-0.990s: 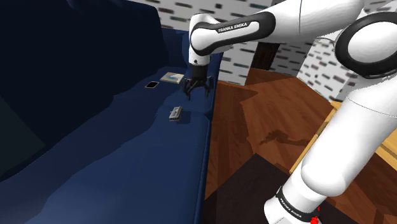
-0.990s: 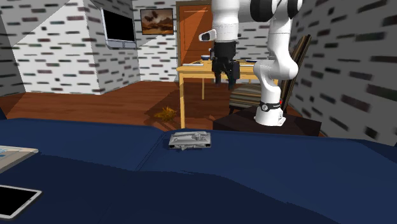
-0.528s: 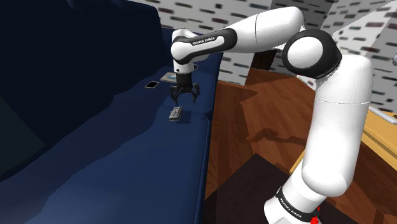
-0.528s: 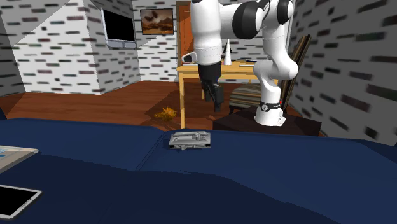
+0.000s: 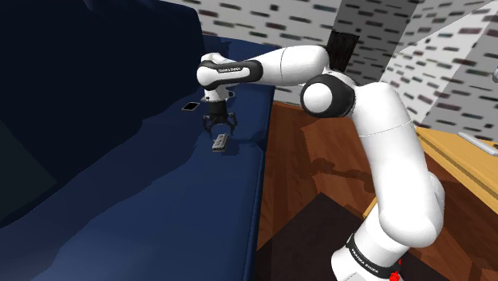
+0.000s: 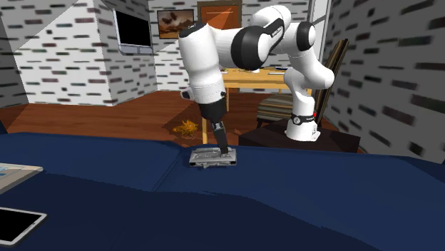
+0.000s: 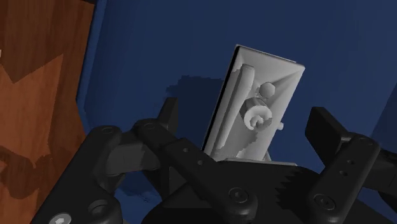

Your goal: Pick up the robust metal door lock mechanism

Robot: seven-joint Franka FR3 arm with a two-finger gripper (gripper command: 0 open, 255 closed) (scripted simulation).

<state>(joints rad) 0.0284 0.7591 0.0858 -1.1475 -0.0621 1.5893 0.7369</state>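
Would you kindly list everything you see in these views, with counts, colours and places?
door lock mechanism: one, grey, lying on the sofa seat near its front edge
sofa: one, dark blue, beneath the lock
tablet: one, white-rimmed, on the sofa, second exterior view's lower left
book: one, pale, on the sofa beside the tablet
table: one, light wood, behind the arm
television: one, dark, on the brick wall
framed picture: one, brownish, beside the door
door: one, orange-brown, far wall
arm: one, white, reaching over the sofa
gripper: one, black, open, fingers either side of the lock
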